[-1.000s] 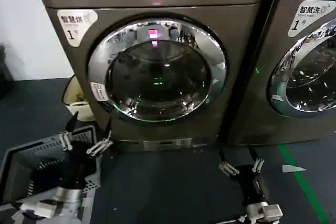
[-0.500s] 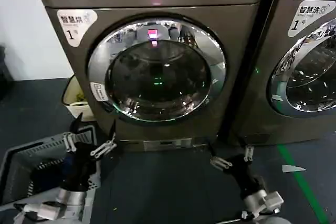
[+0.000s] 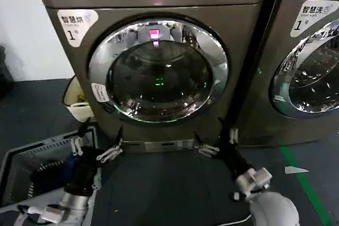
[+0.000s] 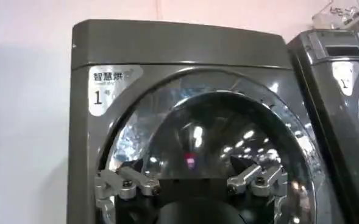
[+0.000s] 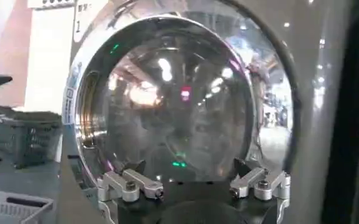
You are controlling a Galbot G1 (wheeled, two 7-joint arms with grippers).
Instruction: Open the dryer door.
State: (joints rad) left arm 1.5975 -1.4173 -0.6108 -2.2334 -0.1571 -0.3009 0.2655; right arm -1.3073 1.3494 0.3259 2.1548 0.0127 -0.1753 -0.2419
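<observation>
The grey dryer fills the head view, its round dryer door [image 3: 159, 70] shut, with a chrome ring and dark glass. My left gripper [image 3: 100, 133] hangs open low in front of the dryer's lower left, below the door. Open as well, my right gripper [image 3: 214, 133] sits low in front of the dryer's lower right corner, pointing at the machine. Neither touches the door. The left wrist view faces the dryer door [image 4: 209, 152] beyond my open left gripper [image 4: 191, 173]. The right wrist view has the door glass [image 5: 173, 103] close ahead of my open right gripper [image 5: 191, 170].
A second machine [image 3: 307, 62] stands right of the dryer, with a dark gap between them. A grey laundry basket [image 3: 32, 157] sits on the floor at lower left, a cream bin [image 3: 74, 96] beside the dryer. Green floor tape [image 3: 302, 183] runs at right.
My right gripper has swung up and left toward the dryer's lower right corner. My left gripper has edged a little right and slightly down in the head view.
</observation>
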